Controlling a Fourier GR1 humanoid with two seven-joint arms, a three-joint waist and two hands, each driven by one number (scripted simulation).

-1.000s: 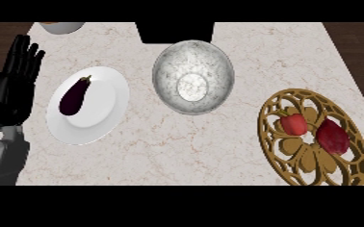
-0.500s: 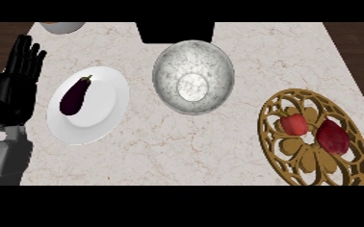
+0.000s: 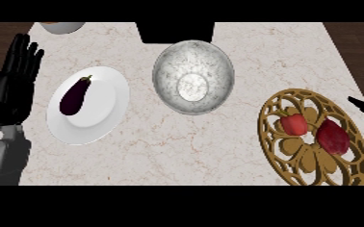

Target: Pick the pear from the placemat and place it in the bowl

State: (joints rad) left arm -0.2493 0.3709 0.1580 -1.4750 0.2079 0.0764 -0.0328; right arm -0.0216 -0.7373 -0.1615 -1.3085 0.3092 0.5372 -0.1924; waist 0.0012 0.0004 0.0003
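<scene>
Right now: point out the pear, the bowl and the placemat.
pear (image 3: 332, 137), head view, middle of its dark red body.
bowl (image 3: 165, 62), head view, left inner wall.
placemat (image 3: 274, 150), head view, bare left rim of the lattice.

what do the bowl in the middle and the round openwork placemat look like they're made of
The bowl looks like metal, grey and mottled with a bright spot at its bottom. The placemat looks like wood or woven fibre, matte golden-brown with cut-out petal shapes; which of the two is unclear.
</scene>
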